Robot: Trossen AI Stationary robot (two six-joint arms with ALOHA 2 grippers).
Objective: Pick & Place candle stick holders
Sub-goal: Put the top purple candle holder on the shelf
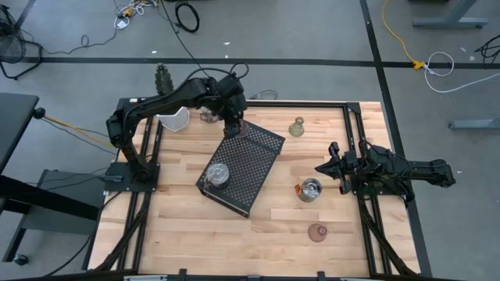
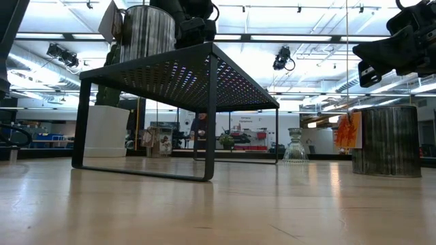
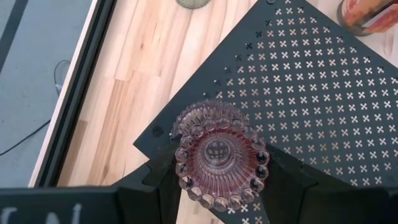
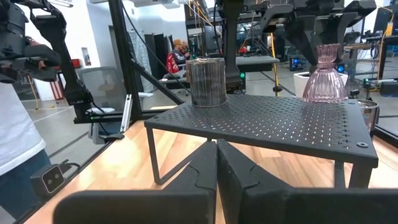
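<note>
My left gripper (image 1: 234,125) is over the far corner of the black perforated tray (image 1: 250,168), around a pinkish glass holder (image 3: 219,155) with a beaded rim. A silver holder (image 1: 217,175) stands on the tray's near end. On the table stand an olive-yellow holder (image 1: 297,127), a silver holder (image 1: 310,190) with an orange tag, and a pinkish-brown holder (image 1: 317,232). My right gripper (image 1: 324,168) is shut and empty at the table's right side, just right of the tagged silver holder. My left gripper has the pinkish holder between its two fingers (image 3: 163,179), one on each side of its round body (image 3: 181,163). The fingers come from above, pointing down. The holder stands upright with its base on the tray's far corner (image 4: 326,74).
A white pot (image 1: 176,119) stands at the table's far left, behind the left arm. Black rails (image 1: 355,140) run along the table's left and right sides. Bare wood lies along the near edge. A person (image 4: 15,137) stands beyond the table.
</note>
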